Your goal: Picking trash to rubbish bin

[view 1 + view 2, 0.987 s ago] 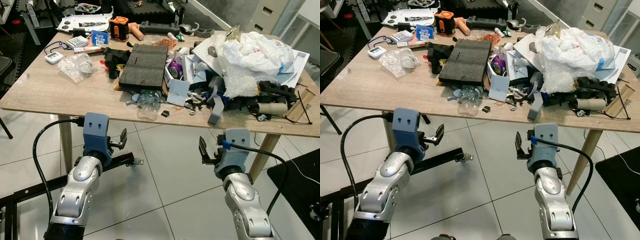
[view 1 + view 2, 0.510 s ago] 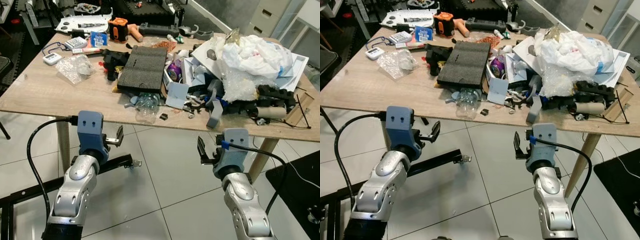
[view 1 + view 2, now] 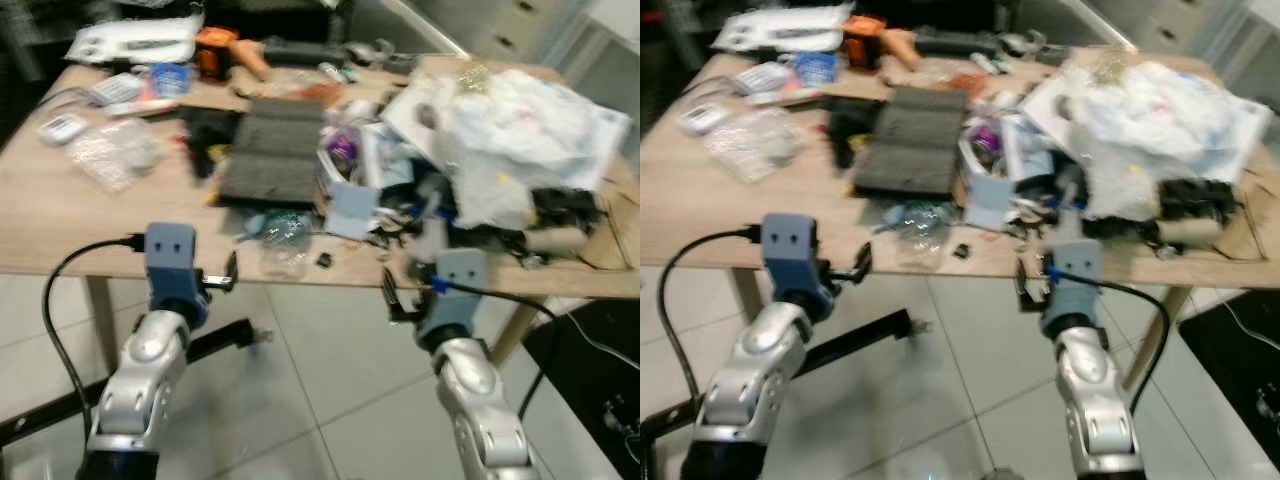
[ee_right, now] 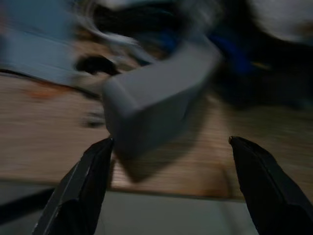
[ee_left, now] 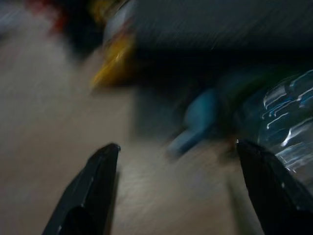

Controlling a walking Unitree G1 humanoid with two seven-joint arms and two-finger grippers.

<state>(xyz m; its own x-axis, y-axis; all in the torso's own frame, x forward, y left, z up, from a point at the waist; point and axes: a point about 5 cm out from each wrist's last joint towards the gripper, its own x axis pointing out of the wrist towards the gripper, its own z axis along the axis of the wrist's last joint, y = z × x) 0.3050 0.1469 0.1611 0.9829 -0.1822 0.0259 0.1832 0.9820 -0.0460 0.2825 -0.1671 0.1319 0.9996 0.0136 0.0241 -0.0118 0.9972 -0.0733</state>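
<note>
The robot is standing before a cluttered wooden table point(image 3: 60, 220), both views blurred, and the step in hand looks like the approach: nothing is gripped yet.

The left gripper point(image 5: 178, 156) is hanging just short of the table's near edge, its 2 fingers spread wide with nothing between them. Just ahead of it, toward its right fingertip, a crushed clear plastic bottle point(image 3: 285, 235) is lying on the wood, with a small blue piece point(image 5: 195, 120) beside it.

The right gripper point(image 4: 168, 154) is likewise spread and empty, pointing at a grey block point(image 4: 156, 95) at the table's edge, close ahead.

No rubbish bin can be made out. The next move likely calls for reaching forward and closing on 1 piece.
</note>
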